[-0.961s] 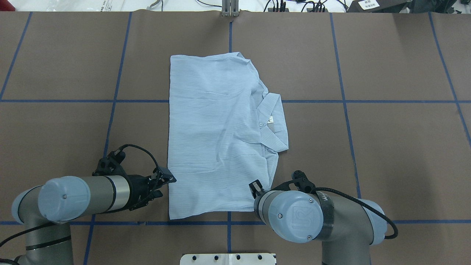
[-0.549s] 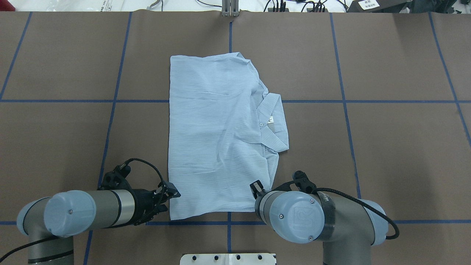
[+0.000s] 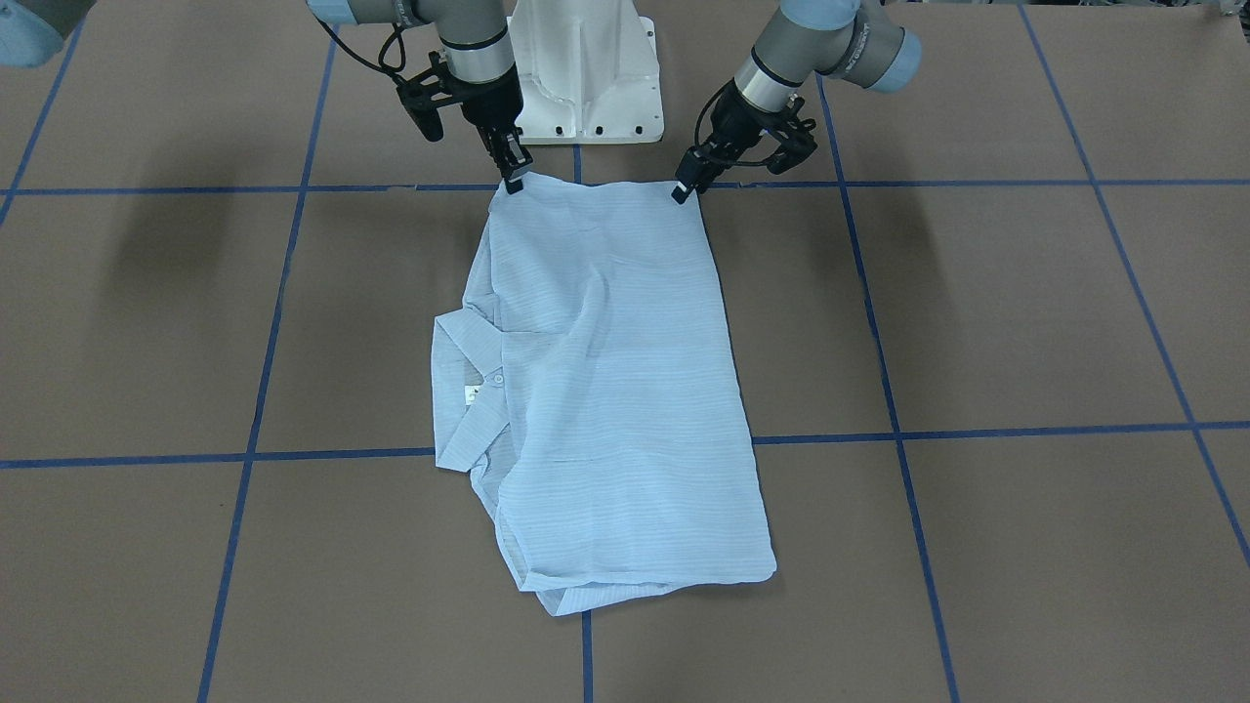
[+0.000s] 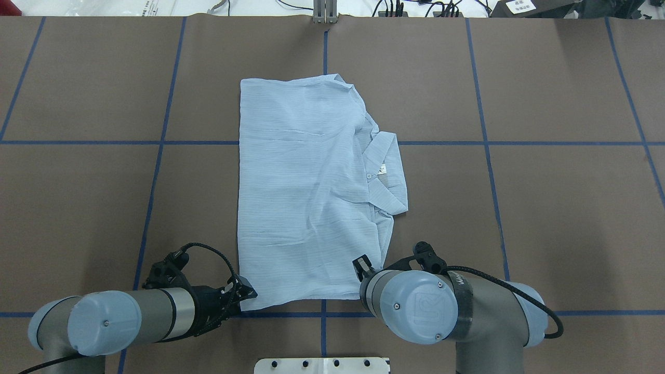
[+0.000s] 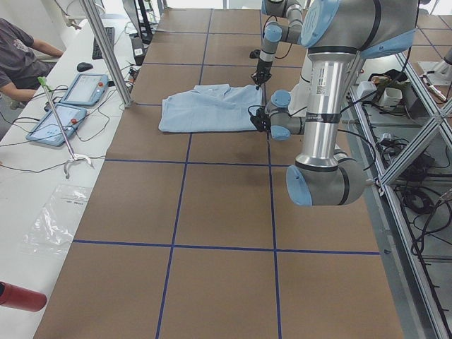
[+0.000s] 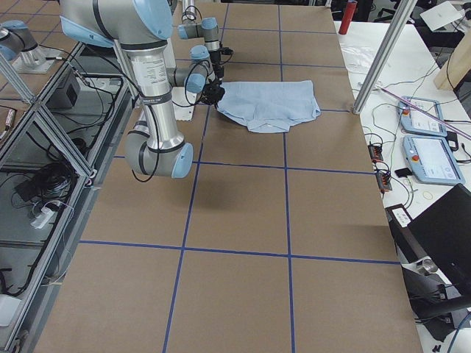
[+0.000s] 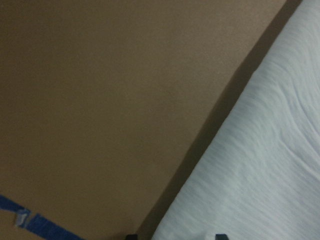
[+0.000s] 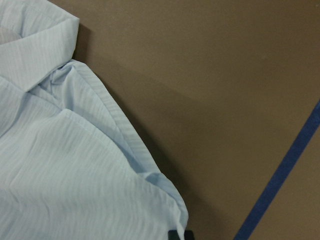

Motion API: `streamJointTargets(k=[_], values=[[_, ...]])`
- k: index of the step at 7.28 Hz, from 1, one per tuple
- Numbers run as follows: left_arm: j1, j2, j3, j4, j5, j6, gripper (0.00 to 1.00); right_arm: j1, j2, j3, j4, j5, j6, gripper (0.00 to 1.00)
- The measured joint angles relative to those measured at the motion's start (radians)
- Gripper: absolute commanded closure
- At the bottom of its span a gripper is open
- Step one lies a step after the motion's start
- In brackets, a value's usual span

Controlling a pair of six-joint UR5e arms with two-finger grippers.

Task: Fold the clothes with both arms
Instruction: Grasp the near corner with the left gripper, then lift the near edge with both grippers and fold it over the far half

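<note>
The clothes are one pale-blue shirt (image 4: pixel 306 197) lying folded in a long rectangle, collar (image 4: pixel 387 171) to the right. In the front-facing view the shirt (image 3: pixel 605 391) has both grippers at its corners nearest the robot. My left gripper (image 3: pixel 681 190) is open at the near left corner (image 4: pixel 248 298). In the left wrist view its fingertips (image 7: pixel 131 236) stand apart over the shirt's edge (image 7: pixel 260 175). My right gripper (image 3: pixel 515 181) is shut on the near right corner; the right wrist view shows that corner (image 8: pixel 177 215) at the closed fingertips. The overhead view hides most of the right gripper under its own arm.
The white pedestal base (image 3: pixel 586 78) stands just behind both grippers. Blue tape lines (image 4: pixel 322 322) cross the brown table. A side table holds tablets (image 5: pixel 85 88) with a seated person (image 5: pixel 18 56) beside it. A metal post (image 4: pixel 324 13) stands at the far edge.
My left gripper has slid along the shirt's left edge toward the robot, down to the near left corner. The right arm and the shirt have stayed still.
</note>
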Motion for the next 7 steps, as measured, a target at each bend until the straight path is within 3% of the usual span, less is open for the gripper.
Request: streamJointTargets(k=[1,2,7], values=[[0.003,0.000,0.000,0.000,0.001,-0.008,0.71,0.000,0.000,0.001,0.000,0.000,0.000,1.00],[0.006,0.001,0.000,0.000,0.002,-0.014,1.00,0.000,0.001,0.001,0.000,0.000,0.000,1.00],[0.011,0.001,-0.031,0.001,0.001,-0.016,1.00,0.001,-0.001,0.004,0.000,0.001,0.000,1.00]])
